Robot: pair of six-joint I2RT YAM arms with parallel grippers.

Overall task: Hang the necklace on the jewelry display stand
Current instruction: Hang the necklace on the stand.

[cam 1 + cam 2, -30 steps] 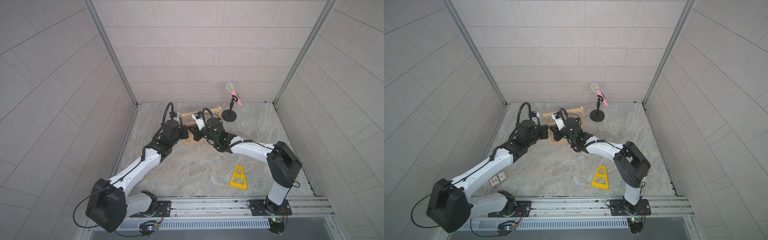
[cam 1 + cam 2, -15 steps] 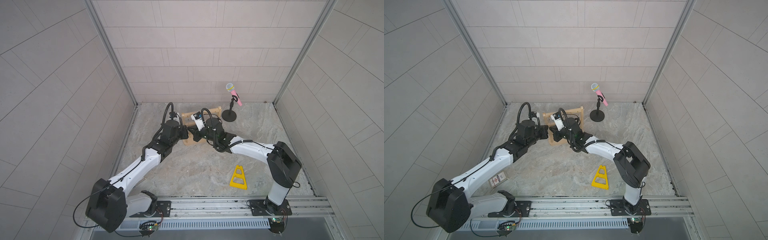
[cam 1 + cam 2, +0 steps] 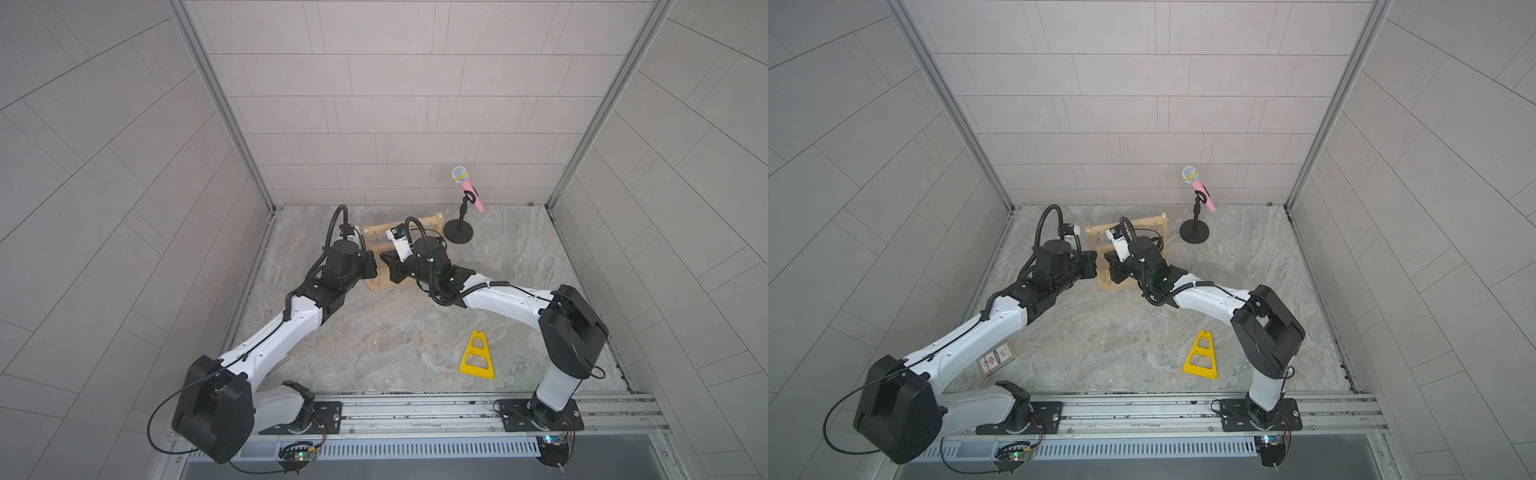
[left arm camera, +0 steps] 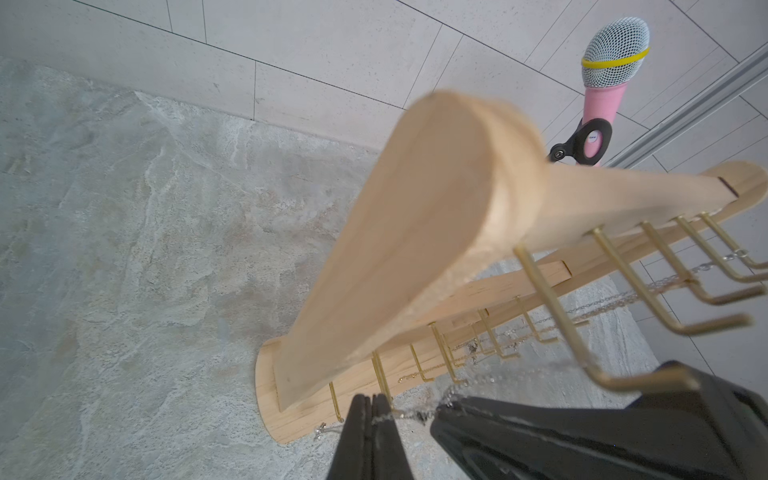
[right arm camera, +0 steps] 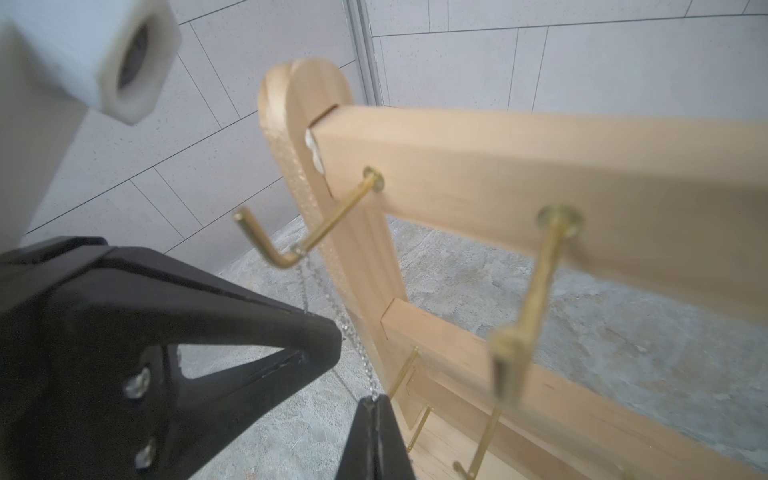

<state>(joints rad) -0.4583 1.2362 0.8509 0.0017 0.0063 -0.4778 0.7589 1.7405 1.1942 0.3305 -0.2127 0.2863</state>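
Silver chain necklace (image 4: 409, 413): pinched by closed left gripper (image 4: 369, 409) and closed right gripper (image 5: 376, 409); reaches end hook (image 5: 332, 216), jewelry display stand (image 4: 415, 232).

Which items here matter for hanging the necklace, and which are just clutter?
Job in hand: jewelry display stand; necklace, pinched by left gripper and right gripper.
Lying about: pink microphone; yellow triangular frame; printed card.

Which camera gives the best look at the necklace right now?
The right wrist view: the necklace runs in plain sight from a hook down to the shut right gripper. The left wrist view shows a long but faint stretch from the shut left gripper toward the far end of the stand. In both top views it is too small to make out.
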